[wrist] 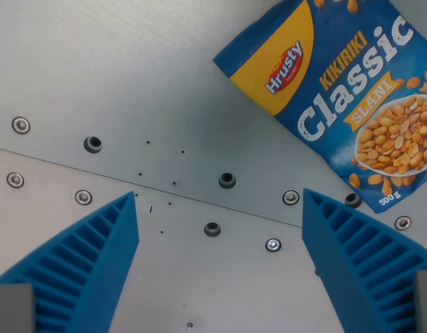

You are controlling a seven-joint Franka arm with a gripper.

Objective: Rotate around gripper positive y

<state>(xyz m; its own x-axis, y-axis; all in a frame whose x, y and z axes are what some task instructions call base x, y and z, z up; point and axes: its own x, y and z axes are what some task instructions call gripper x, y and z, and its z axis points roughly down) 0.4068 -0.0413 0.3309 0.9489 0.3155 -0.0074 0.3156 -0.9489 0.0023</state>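
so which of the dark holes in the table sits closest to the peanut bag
The dark hole just below the peanut bag's lower edge, beside the right finger; the other three lie further toward the wrist view's left.

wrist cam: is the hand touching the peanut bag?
Apart. In the wrist view the hand is open, and bare metal table shows between its finger on the view's right and the peanut bag.

A grey metal tabletop (130, 76) with a seam, screws and bolt holes fills the background.
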